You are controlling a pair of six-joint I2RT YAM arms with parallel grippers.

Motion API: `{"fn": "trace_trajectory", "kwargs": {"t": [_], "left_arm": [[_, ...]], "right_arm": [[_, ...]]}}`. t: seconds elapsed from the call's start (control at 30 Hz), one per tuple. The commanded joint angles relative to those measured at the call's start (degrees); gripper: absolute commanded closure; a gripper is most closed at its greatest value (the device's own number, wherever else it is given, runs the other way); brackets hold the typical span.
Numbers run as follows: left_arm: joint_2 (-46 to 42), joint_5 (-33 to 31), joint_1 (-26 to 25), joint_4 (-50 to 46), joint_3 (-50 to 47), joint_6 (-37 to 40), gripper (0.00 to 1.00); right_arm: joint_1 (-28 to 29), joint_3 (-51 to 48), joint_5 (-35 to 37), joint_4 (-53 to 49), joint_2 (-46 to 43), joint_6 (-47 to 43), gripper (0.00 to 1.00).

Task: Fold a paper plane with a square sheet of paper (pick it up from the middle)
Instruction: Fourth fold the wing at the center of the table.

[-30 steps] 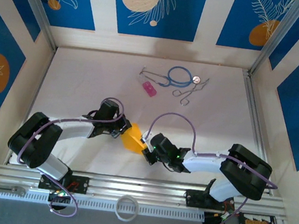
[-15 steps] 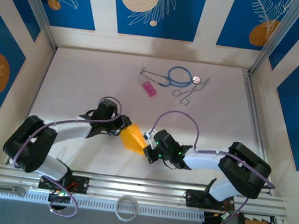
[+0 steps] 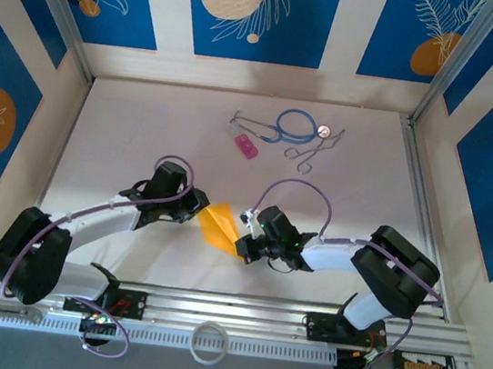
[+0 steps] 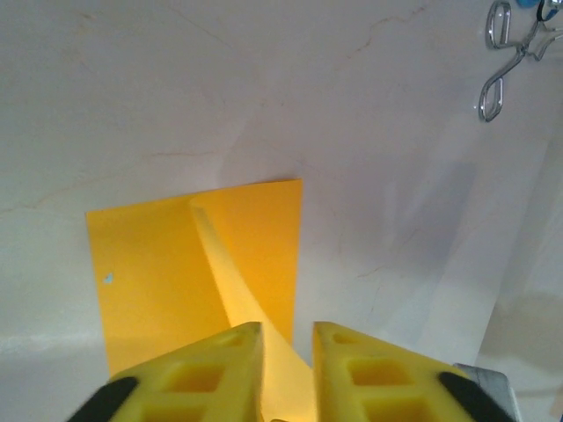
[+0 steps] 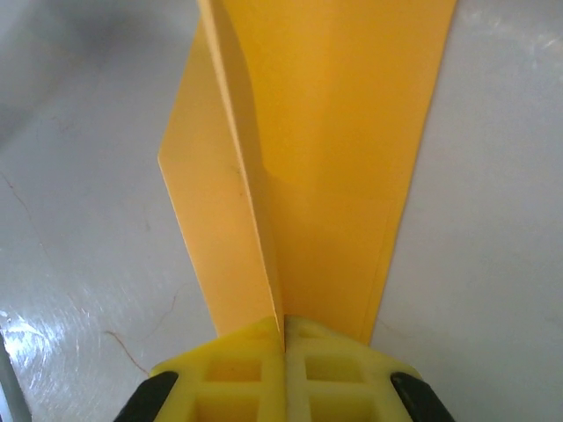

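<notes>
Ops: Inventory on table (image 3: 116, 130)?

Rig: One sheet of paper (image 3: 219, 227), near-centre, between two pincers. Far side: one pink block (image 3: 246, 146), one blue-tubed stethoscope (image 3: 296, 125), one metal scissor-handled clamp (image 3: 311, 152).

Ops: Paper shape, texture?

Rig: Thin, plain orange-yellow, matte, straight edges. Raised into one sharp centre ridge, flaps sloping off both sides. Far edge flat on the surface in left wrist view. White glossy top underneath, faint hairline veins.

Ops: Pincers?

Rig: Right pincer (image 3: 243, 241) clenched on one end of the ridge. Yellow ribbed fingers (image 5: 246, 369) pressed together, paper sandwiched between. Left pincer (image 3: 198, 217) at the opposite end, released: narrow gap between its fingers (image 4: 220, 369), ridge running into the gap, contact with paper not clear.
</notes>
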Motion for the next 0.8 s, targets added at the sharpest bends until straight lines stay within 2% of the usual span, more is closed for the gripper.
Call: {"fn": "trace_trajectory", "kwargs": {"t": [0.0,0.17,0.77], "left_arm": [[-0.4,1.7,0.4,1.5,-1.4,0.6,0.85],[1.7,4.6,-0.1,5.8,-1.7,0.4,0.92],[4.7,5.6,-2.3,15.3,-3.1,0.3,0.97]], "right_arm": [[-0.4,1.7,-2.1,-0.5,1.5,2.5,0.99],[-0.7,3.1,-3.3,-1.4,3.1,4.5,0.99],[-3.7,2.4,-4.3,-0.9,4.1,9.2,0.99]]}}
